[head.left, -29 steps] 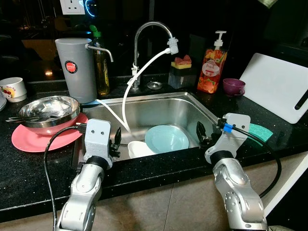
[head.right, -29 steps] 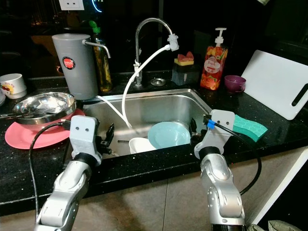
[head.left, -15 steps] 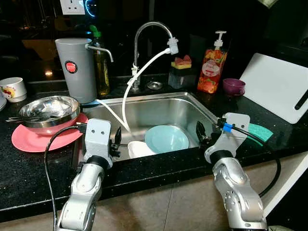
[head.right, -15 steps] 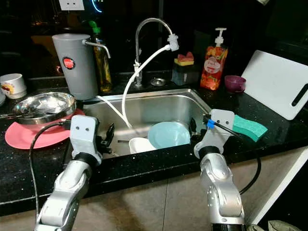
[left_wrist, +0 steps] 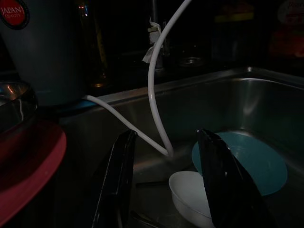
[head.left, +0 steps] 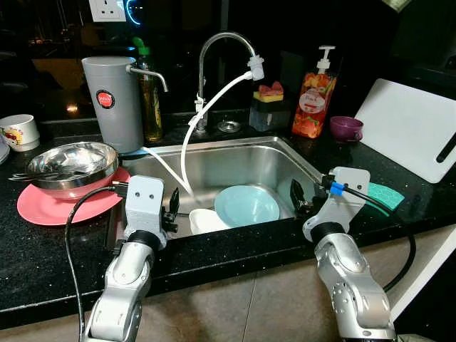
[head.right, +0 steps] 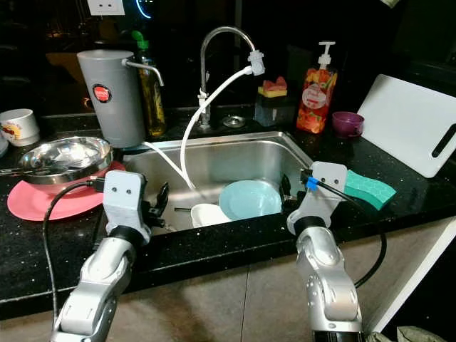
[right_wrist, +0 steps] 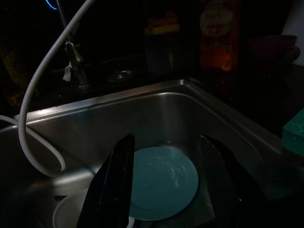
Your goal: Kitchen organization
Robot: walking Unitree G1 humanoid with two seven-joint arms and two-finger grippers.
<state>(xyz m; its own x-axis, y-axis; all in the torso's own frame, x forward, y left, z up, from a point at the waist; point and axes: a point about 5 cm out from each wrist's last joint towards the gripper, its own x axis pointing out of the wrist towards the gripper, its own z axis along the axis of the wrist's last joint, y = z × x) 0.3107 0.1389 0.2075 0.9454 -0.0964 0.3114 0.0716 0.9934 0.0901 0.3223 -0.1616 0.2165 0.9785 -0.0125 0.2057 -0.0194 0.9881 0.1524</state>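
Note:
A light blue plate (head.left: 246, 205) lies in the steel sink (head.left: 235, 160), with a white bowl (head.left: 207, 220) against its left side. My left gripper (head.left: 172, 206) hangs open over the sink's near left edge, just left of the bowl. My right gripper (head.left: 299, 200) stands open at the sink's near right edge, right of the plate. In the left wrist view the bowl (left_wrist: 192, 199) and plate (left_wrist: 251, 161) lie beyond my open fingers (left_wrist: 116, 185). The right wrist view has the plate (right_wrist: 164, 183) between my fingers (right_wrist: 116, 175). Both grippers hold nothing.
A white hose (head.left: 196, 128) runs from the tap (head.left: 221, 50) into the sink. On the left counter a steel bowl (head.left: 71, 162) sits on a pink plate (head.left: 50, 203), behind it a grey dispenser (head.left: 112, 100). Soap bottle (head.left: 313, 96), purple cup (head.left: 345, 128), white cutting board (head.left: 410, 128) and teal sponge (head.right: 367, 189) stand on the right.
None of the objects moved. Both grippers hold the same place; the view shifted only slightly.

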